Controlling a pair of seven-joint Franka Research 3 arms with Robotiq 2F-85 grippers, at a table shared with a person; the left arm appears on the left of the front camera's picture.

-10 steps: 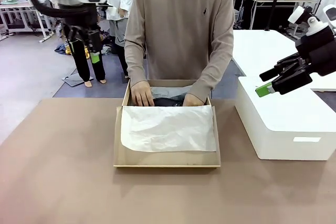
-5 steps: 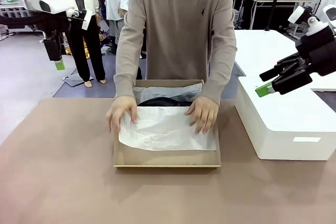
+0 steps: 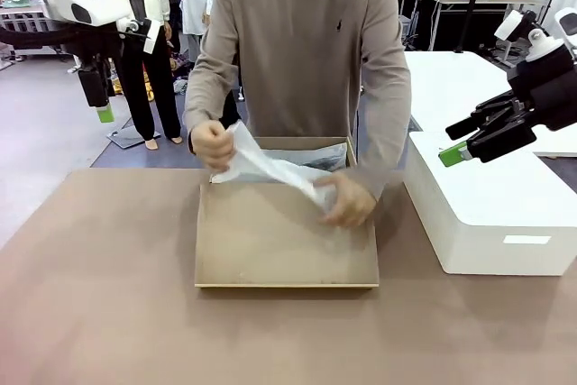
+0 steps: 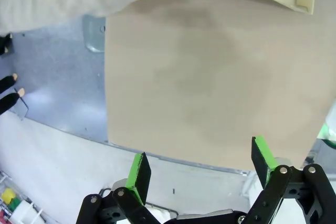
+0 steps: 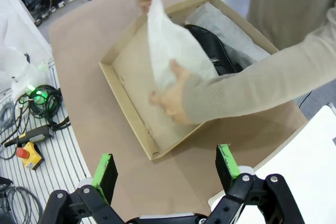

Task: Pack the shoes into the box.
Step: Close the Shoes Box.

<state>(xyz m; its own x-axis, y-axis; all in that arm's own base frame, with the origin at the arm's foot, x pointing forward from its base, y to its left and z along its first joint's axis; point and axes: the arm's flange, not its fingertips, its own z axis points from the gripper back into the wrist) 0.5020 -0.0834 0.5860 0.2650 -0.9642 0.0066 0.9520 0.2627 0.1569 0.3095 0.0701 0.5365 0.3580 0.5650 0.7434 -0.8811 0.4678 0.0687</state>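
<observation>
Two open, empty grippers: left gripper (image 3: 101, 110) at upper left, right gripper (image 3: 453, 142) at right edge. Wait clear of hands (image 3: 347, 200) handling tissue paper (image 3: 270, 169) above shoes (image 5: 210, 45) at upper centre, in far part of box (image 3: 287, 286); afterwards close flap lid (image 3: 270, 245) evenly.

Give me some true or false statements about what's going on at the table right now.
The person holds the tissue paper in both hands. True.
A black shoe lies in the cardboard box. True.
The robot's right hand grips a shoe. False: it is open and empty, near the white box.
The robot's left hand is shut. False: it is open.
</observation>
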